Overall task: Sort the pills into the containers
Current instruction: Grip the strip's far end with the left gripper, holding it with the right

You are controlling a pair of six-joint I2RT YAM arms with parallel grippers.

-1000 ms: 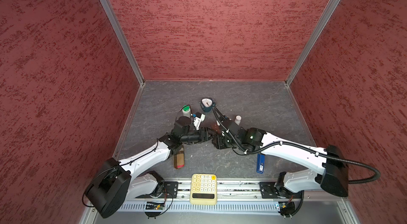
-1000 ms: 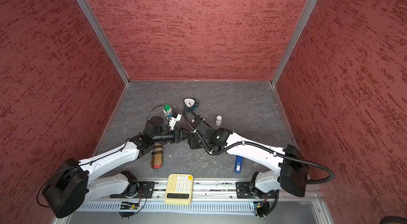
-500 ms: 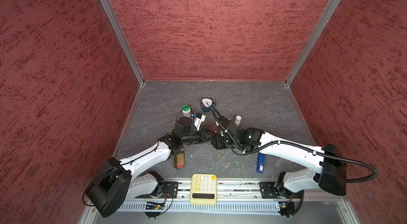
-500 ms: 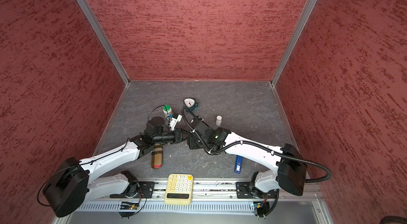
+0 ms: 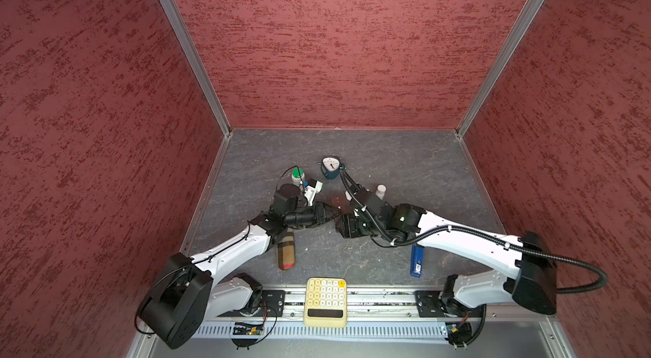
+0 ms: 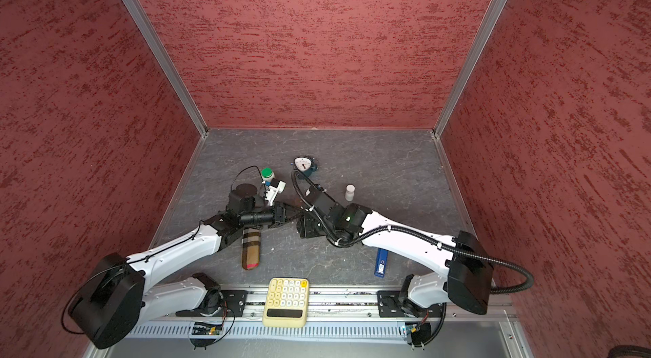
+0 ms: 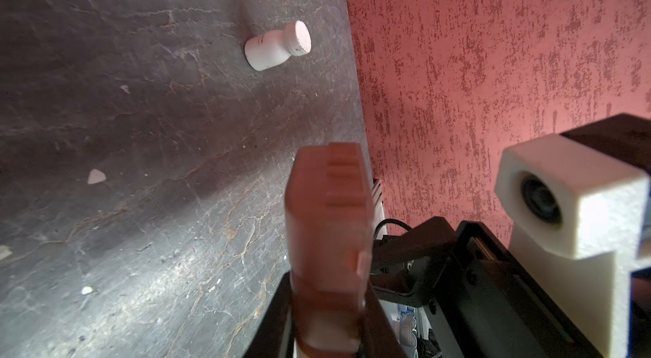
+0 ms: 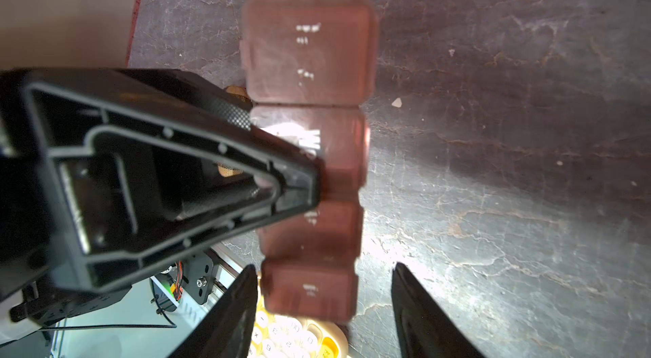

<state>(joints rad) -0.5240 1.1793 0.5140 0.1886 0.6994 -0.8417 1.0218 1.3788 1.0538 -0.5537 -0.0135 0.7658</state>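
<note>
1. Pill box (image 8: 341, 155) is held above the floor (image 8: 510, 127), lids look shut. The left gripper (image 8: 299, 180) is clamped on it, and the right gripper (image 8: 322, 278) is spread open round its end.
2. Nothing sorted yet imo, white bits (image 7: 95, 176) loose on the floor, maybe pills.
3. Grey stone-look floor, red textured walls (image 5: 334, 39).

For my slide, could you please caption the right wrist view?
Left gripper clamps the brown pill-box strip; right gripper open around its end.
</note>
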